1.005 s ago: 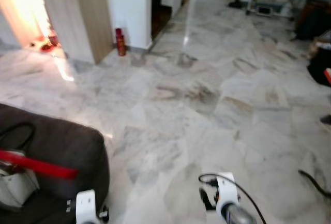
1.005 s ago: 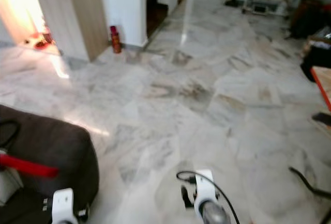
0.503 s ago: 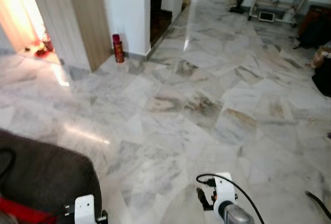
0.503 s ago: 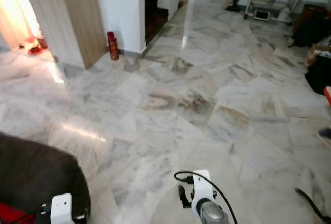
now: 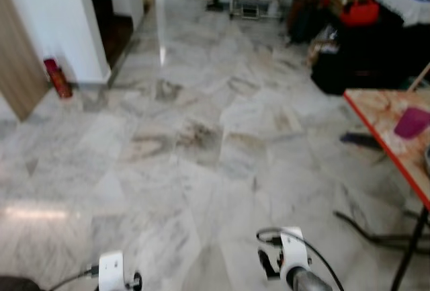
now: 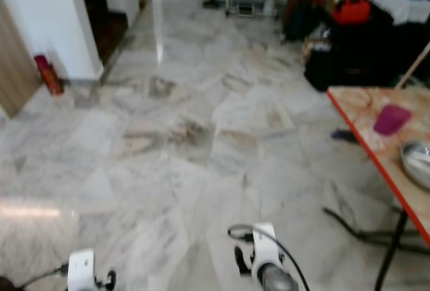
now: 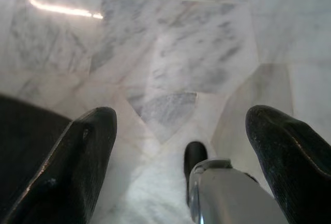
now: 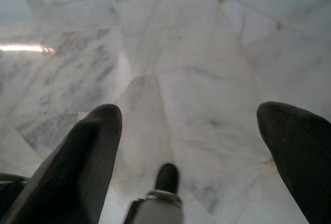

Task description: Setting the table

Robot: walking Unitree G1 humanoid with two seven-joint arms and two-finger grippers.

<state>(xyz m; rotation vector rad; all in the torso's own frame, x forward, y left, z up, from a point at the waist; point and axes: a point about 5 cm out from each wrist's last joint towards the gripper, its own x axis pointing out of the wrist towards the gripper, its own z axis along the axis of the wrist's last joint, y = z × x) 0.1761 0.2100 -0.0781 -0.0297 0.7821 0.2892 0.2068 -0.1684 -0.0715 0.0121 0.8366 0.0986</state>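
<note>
Floor (image 6: 201, 136): grey-veined white marble tiles, glossy, spreading from the robot's feet to the far wall.
Desk (image 6: 376, 136): on the robot's right, orange-red edged top with a pale marbled pattern, on dark metal legs.
Dark furniture (image 5: 363, 49): black bulk beyond the desk, with a red bag (image 5: 359, 12) on top.
White pillar (image 6: 80, 22): far left, beside a dark doorway.
Metal bowl (image 6: 420, 163): on the desk, close to its near edge.
Purple cup (image 6: 391, 119): on the desk, farther off than the bowl and apart from it.
Red canister (image 6: 47, 74): upright on the floor at the foot of the pillar.
Left gripper (image 7: 181, 157): hangs low over bare floor, fingers (image 7: 77, 167) spread wide, holding nothing.
Right gripper (image 8: 191, 151): likewise low over the tiles, fingers (image 8: 83, 157) wide apart and empty.
</note>
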